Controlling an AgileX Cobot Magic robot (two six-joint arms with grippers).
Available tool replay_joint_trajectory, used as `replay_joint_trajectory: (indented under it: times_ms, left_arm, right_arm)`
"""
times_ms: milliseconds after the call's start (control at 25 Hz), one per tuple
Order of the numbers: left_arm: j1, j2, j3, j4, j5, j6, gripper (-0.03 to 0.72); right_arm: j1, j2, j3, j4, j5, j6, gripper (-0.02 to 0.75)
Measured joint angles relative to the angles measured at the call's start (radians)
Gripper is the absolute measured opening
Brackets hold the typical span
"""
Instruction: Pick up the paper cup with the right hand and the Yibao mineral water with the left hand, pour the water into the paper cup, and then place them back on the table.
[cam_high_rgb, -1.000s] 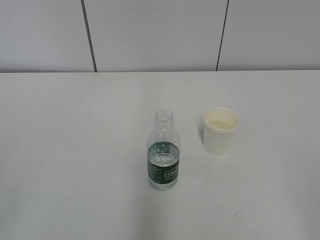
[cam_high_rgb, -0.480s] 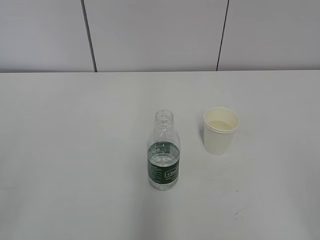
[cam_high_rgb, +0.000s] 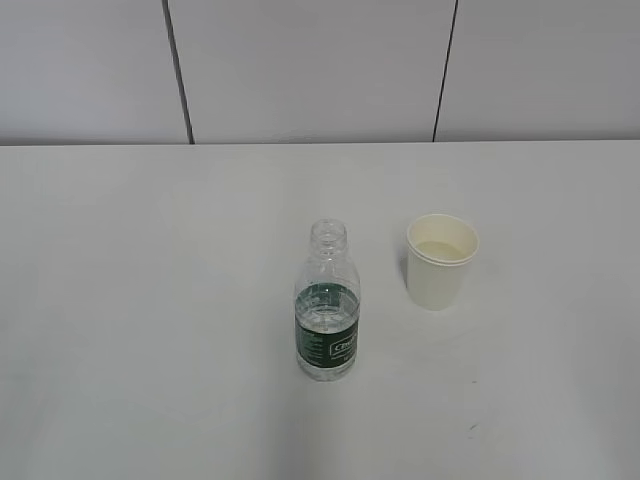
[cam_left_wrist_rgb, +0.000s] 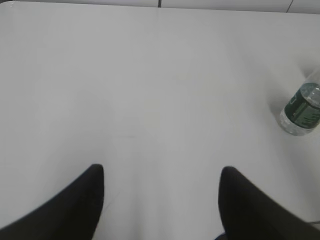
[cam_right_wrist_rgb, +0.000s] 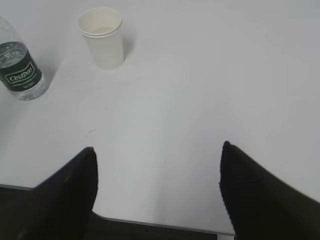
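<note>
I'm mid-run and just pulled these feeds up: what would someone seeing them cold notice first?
The uncapped Yibao mineral water standing upright mid-table, and the paper cup upright just right of it and a little farther back, apart from it. Otherwise the white table is bare. In each wrist view the left claw and right claw are open, holding nothing, well short of both.

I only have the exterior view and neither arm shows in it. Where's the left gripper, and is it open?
Observer: The left gripper is open over bare table; the Yibao mineral water sits at its far right, untouched.
Operator: And the right one?
Observer: The right gripper is open too, near the table's edge; the paper cup stands ahead to its left, apart from the fingers.
</note>
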Motion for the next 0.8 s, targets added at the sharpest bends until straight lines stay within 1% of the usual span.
replay_joint_trajectory:
  times_ms: [320, 800]
  left_arm:
    - [0.000, 0.000, 0.000, -0.006, 0.000, 0.000, 0.448]
    - [0.000, 0.000, 0.000, -0.007, 0.000, 0.000, 0.427]
  right_arm:
    - [0.000, 0.000, 0.000, 0.000, 0.000, 0.000, 0.590]
    - [0.000, 0.000, 0.000, 0.000, 0.000, 0.000, 0.589]
